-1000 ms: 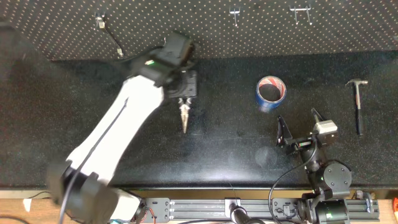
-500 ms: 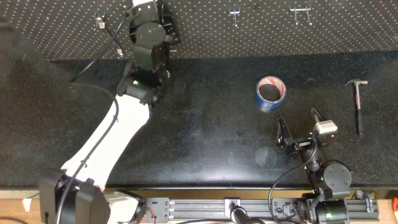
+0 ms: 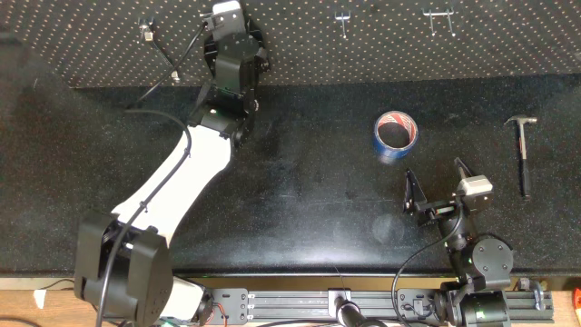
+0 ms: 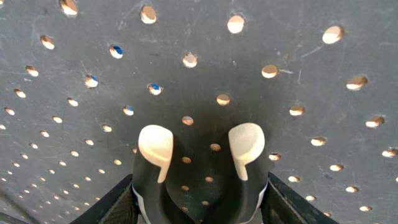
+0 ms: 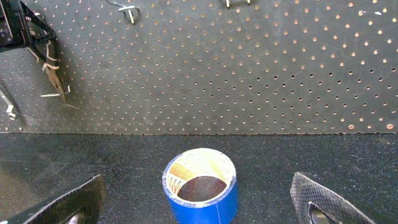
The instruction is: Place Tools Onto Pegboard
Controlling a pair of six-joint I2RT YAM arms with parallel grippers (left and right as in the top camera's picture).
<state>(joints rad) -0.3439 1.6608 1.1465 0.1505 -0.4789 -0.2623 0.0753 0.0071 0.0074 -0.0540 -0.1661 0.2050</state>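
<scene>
**A:** Where are the pliers?

**B:** Up at the pegboard [image 3: 363, 50]. The left end effector [image 3: 229, 20] is clamped on the pliers [image 4: 245, 155]. In the left wrist view, two dark handles with pale tips sit between its fingers, right in front of the perforated panel. In the right wrist view, the pliers hang below that end effector, nose down, close against the board. I cannot tell whether they touch it.

**A:** And the other arm?

**B:** The right end effector [image 3: 434, 173] sits low over the surface [image 3: 300, 191], near its own base, with its fingers spread wide apart.

**A:** Is there anything there that holds something?

**B:** The closest thing to a container is the roll of blue tape [image 5: 202, 208]. It stands on end on the surface, just ahead of the right end effector, with its opening facing up. The inner wall of the ring is tan, and the bottom of the hollow looks dark.

**A:** What is on the board itself?

**B:** There are metal hooks along its upper part. One hook [image 3: 343, 20] is above the tape, and a wider hook [image 3: 439, 18] is farther to the right.

**A:** Are there other tools?

**B:** A hammer [image 3: 522, 156] lies flat on the surface at the right side of the top view. Its head points toward the pegboard, and it is well apart from the tape.
</scene>
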